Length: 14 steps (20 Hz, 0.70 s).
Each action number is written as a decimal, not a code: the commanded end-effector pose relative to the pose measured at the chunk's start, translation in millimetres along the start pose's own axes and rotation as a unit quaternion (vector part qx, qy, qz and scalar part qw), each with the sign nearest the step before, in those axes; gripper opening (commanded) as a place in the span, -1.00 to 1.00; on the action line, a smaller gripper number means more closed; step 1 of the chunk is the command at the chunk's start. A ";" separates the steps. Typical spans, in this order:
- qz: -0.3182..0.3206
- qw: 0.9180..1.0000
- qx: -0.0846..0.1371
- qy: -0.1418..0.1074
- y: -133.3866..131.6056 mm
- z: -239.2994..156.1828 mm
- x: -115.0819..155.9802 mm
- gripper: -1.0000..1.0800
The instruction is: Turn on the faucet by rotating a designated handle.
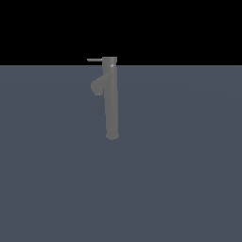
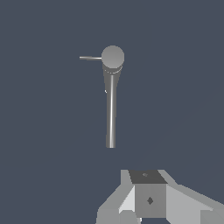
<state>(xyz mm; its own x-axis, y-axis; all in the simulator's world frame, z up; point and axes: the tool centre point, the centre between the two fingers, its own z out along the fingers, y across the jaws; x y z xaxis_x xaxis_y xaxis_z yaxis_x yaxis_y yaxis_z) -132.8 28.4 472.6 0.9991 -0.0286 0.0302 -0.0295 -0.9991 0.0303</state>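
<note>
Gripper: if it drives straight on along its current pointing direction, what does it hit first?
Likely only the floor. In the wrist view the faucet and its handle sit clear of the gripper, though depth is unclear.

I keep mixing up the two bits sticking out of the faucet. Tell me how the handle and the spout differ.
The handle is a thin, flat rod; the spout is short, thick and stubby. The handle leaves the top cap of the faucet horizontally; the spout branches lower and angles downward. Both are matte grey and point to the exterior view's left.
</note>
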 end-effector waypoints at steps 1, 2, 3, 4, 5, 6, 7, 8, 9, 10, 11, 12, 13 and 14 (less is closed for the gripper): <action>0.001 1.000 0.000 -0.001 -4.6 8.7 20.5 -1.00; 0.001 1.000 0.000 -0.002 -6.6 12.5 28.5 -1.00; 0.001 1.000 0.000 -0.002 -8.4 16.7 36.5 -1.00; 0.001 1.000 0.001 -0.002 -10.5 20.8 44.3 -1.00; 0.001 1.000 0.001 -0.003 -12.5 25.4 52.2 -1.00; 0.002 1.000 0.001 -0.003 -14.6 30.0 59.9 -1.00; 0.002 1.000 0.001 -0.004 -16.6 35.0 67.7 -1.00; 0.002 1.000 0.002 -0.005 -18.7 40.1 75.4 -1.00; 0.002 1.000 0.002 -0.005 -20.9 45.3 82.9 -1.00; 0.003 1.000 0.002 -0.006 -23.1 50.9 90.5 -1.00; 0.003 1.000 0.003 -0.006 -25.3 56.6 97.9 -1.00; 0.003 1.000 0.003 -0.006 -27.6 62.5 105.2 -1.00; 0.004 1.000 0.004 -0.007 -29.8 68.7 112.4 -1.00; 0.004 1.000 0.004 -0.008 -32.2 74.9 119.5 -1.00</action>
<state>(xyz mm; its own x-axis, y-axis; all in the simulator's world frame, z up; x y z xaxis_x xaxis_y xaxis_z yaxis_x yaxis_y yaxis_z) -21.7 51.8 409.6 0.9992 -0.0356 0.0164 -0.0360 -0.9991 0.0230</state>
